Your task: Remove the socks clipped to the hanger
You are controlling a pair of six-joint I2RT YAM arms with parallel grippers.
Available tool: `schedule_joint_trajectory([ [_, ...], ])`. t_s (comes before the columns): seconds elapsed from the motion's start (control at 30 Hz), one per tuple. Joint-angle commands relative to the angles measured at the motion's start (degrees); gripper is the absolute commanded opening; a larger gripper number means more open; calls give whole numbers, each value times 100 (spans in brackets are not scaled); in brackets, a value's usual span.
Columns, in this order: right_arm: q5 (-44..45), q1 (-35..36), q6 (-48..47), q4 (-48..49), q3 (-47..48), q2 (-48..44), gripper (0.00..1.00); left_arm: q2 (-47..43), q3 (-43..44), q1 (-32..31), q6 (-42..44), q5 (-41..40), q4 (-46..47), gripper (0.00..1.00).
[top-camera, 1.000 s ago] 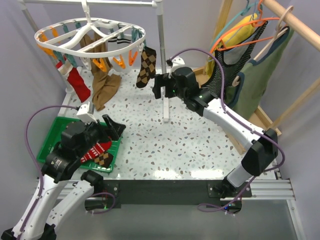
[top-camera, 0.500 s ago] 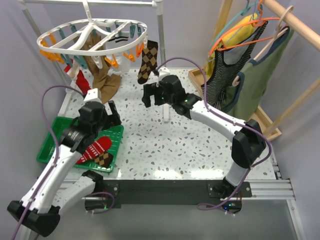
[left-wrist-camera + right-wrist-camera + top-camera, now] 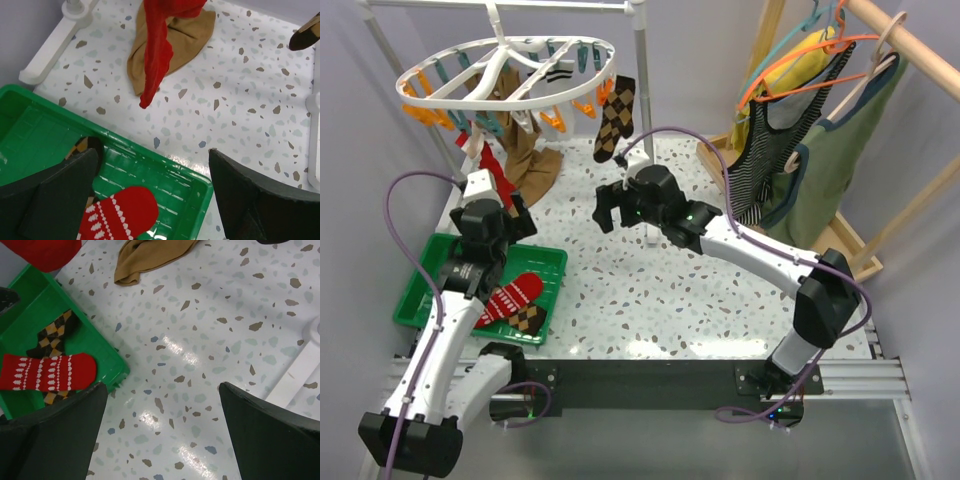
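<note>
**Both grippers open and empty; four socks on the hanger, two in the tray**

The white ring hanger (image 3: 498, 52) hangs from a rail over the far left corner of the speckled desk (image 3: 660, 290). Four socks are clipped to it. An argyle sock (image 3: 614, 118) dangles at the right edge. A red sock (image 3: 492, 165) hangs at the left. Just beside that, a long tan sock (image 3: 525, 160) reaches down until its foot pools on the desk. A striped white sock (image 3: 558, 72) sits near the far rim, only partly visible.

The left gripper (image 3: 152, 170) is above the far edge of the green tray (image 3: 545, 262), close to the tip of the red sock. Its fingers are spread wide and hold nothing. The right gripper (image 3: 162, 390) is over the middle of the desk, below the argyle sock and clear of it. Its fingers are also wide apart and empty.

In the tray, a red patterned sock (image 3: 513, 297) lies across a second argyle sock (image 3: 530, 318).
</note>
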Motion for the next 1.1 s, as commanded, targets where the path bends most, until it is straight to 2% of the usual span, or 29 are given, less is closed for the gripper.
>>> schedule_joint_trajectory([
  [0.0,0,141,-31,156,-104,-445,98,-208,-424,45,865,64,1466,97],
  [0.13,-8,176,-40,147,-200,-603,98,81,-522,62,1358,-59,2013,93],
  [0.2,-8,185,-40,129,-244,-682,98,257,-539,80,1656,-50,2285,89],
  [0.27,-35,202,-40,103,-271,-769,98,538,-505,132,1797,-208,2470,80],
  [0.43,-17,220,-92,-81,-306,-1024,98,1004,-574,317,1702,-155,2761,70],
  [0.5,-17,229,-119,-169,-271,-1165,98,1040,-715,379,1657,-147,3200,66],
  [0.7,-157,273,-119,-529,-43,-1438,98,1049,-504,414,1639,301,3209,45],
  [0.73,-201,290,-128,-669,36,-1482,98,1014,-504,414,1692,450,3236,35],
  [0.8,-263,360,-180,-758,212,-1517,98,996,-469,414,1833,539,3262,22],
  [0.83,-255,369,-163,-837,265,-1543,98,1005,-443,414,1868,556,3219,2],
  [1.07,-623,396,22,-864,353,-1491,98,812,-109,414,1351,1241,2350,0],
])
